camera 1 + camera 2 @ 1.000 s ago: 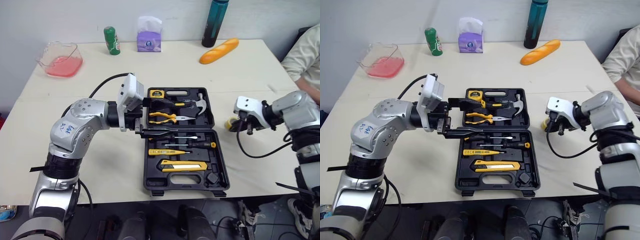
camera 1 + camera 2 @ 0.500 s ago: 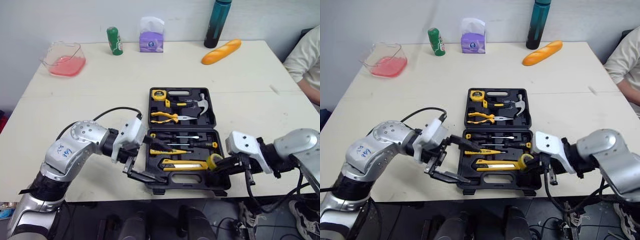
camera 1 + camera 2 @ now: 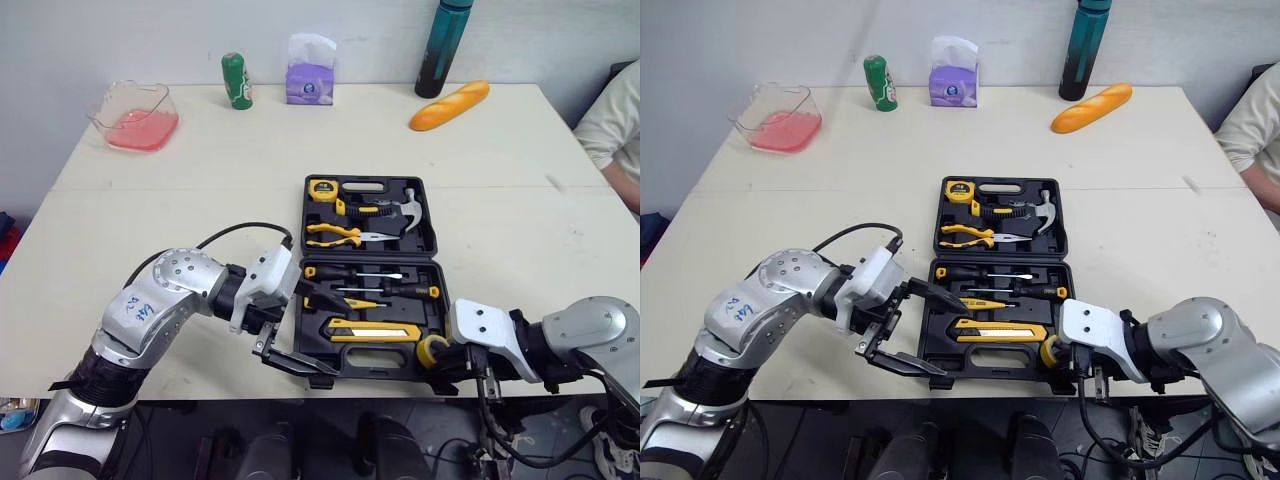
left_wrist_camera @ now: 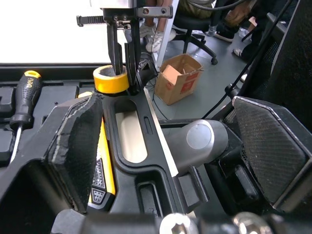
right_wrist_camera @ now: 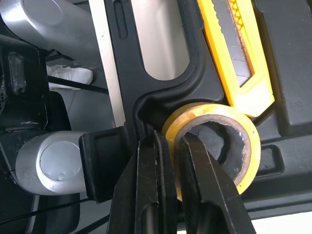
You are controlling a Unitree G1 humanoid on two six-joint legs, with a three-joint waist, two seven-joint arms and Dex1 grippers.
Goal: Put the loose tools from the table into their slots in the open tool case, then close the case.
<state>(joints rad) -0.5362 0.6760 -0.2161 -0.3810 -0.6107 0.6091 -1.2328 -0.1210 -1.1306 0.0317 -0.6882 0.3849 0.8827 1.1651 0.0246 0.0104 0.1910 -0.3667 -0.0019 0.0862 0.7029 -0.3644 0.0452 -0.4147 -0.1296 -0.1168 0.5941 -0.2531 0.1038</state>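
1. At the near right corner of the open tool case [image 3: 370, 257], the right pincer [image 5: 168, 146] is clamped on the yellow tape roll [image 5: 214, 114].
2. Left pincer [image 3: 333, 341] is spread wide apart at the case's near left corner.
3. Case lies flat on the table [image 3: 200, 150].

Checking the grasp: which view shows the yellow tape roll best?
Right wrist view: the tape roll is close up, its wall pinched by the right gripper. Left wrist view shows it farther off; eye views show it small at the front corner of the tool case.
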